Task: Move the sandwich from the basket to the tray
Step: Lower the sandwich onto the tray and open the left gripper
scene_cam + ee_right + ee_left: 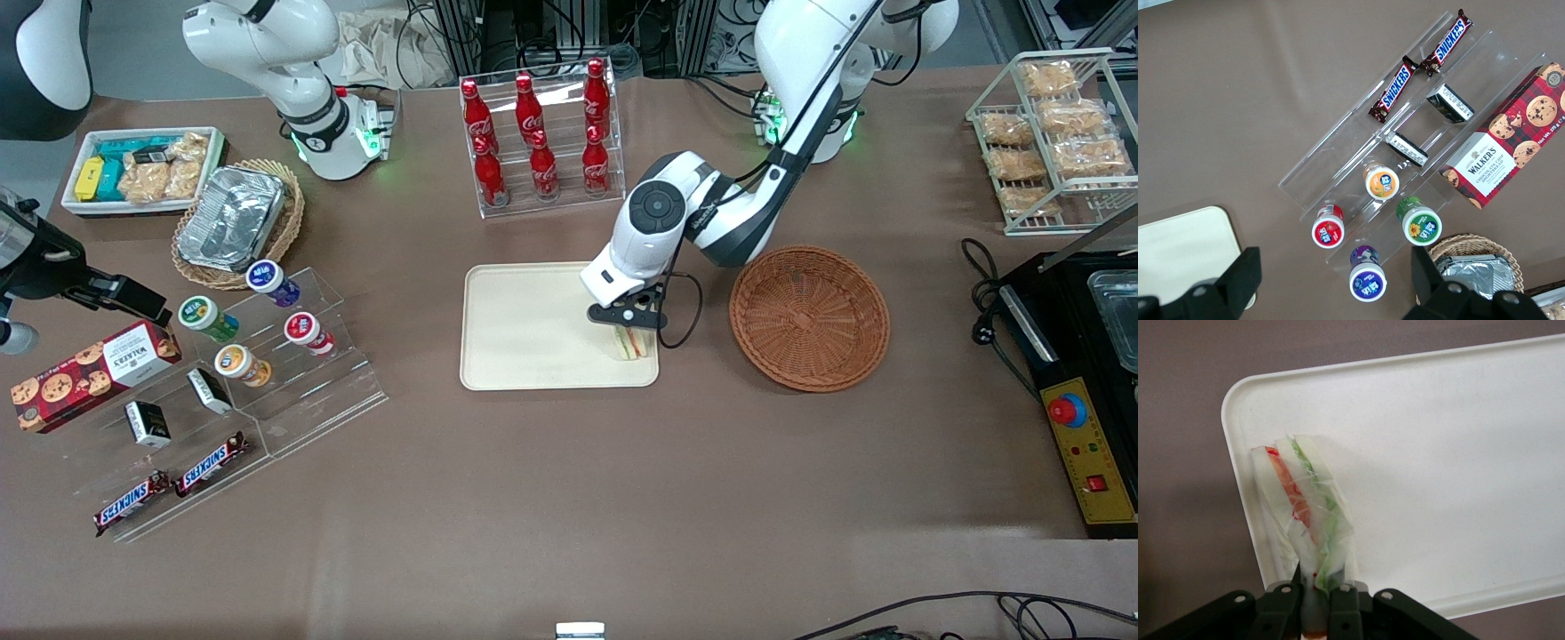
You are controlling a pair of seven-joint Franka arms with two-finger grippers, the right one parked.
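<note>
The sandwich (631, 344) (1305, 503), white bread with red and green layers in clear wrap, is over the corner of the cream tray (533, 329) (1451, 467) nearest the basket and the front camera. My left gripper (629, 322) (1315, 603) is above it, shut on the sandwich's upper end. Whether the sandwich's lower end touches the tray I cannot tell. The reddish-brown wicker basket (809, 317) holds nothing and lies beside the tray, toward the working arm's end of the table.
A clear rack of red cola bottles (538, 142) stands farther from the front camera than the tray. Toward the parked arm's end are an acrylic stand with snacks (258, 356) (1405, 160) and a tan basket with a foil container (236, 222). A black appliance (1080, 373) sits past the reddish-brown basket.
</note>
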